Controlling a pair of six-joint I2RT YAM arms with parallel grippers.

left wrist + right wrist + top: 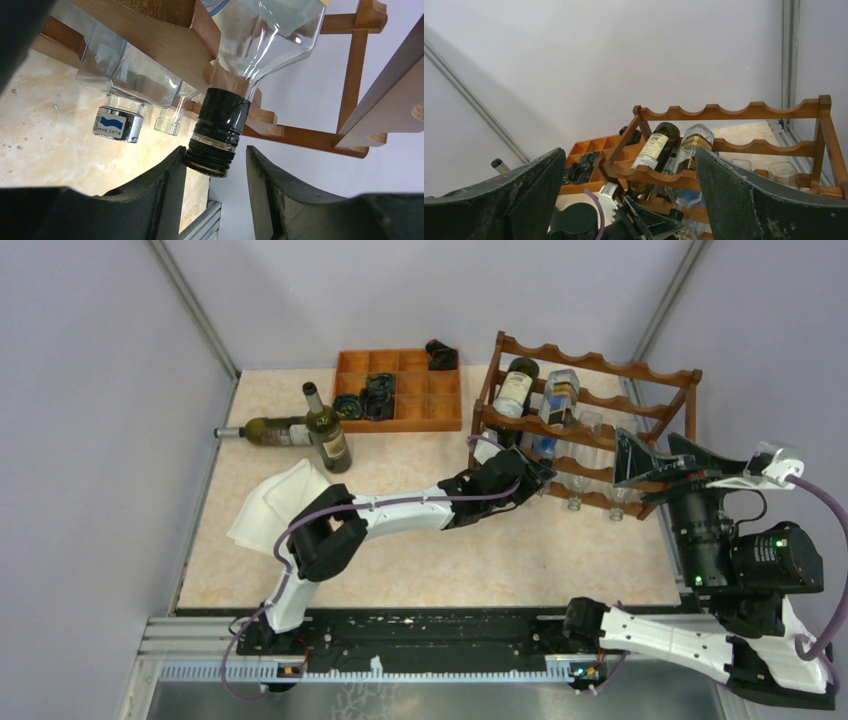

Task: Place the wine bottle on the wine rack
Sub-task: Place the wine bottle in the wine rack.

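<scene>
The left fingers straddle the black cap of a clear bottle lying in the wine rack at 1 o'clock. A gap shows on one side, so they are not clamped. The right fingers stand wide apart, holding nothing. At 10 o'clock on the surface, an upright wine bottle touches a lying wine bottle.

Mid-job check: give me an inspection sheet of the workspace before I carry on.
Surface: beige table, no spill seen.
Job's things: wine rack holds a dark racked bottle and clear bottles; standing bottle and lying bottle on the table.
Clutter: white cloth; orange tray holding dark items.
End effectors: left end effector straddles a racked bottle's black cap, not clamped; right end effector wide open, empty, raised by the rack.
Cables: purple cables along both arms, no snag seen.
Surroundings: plain walls, metal frame post.
</scene>
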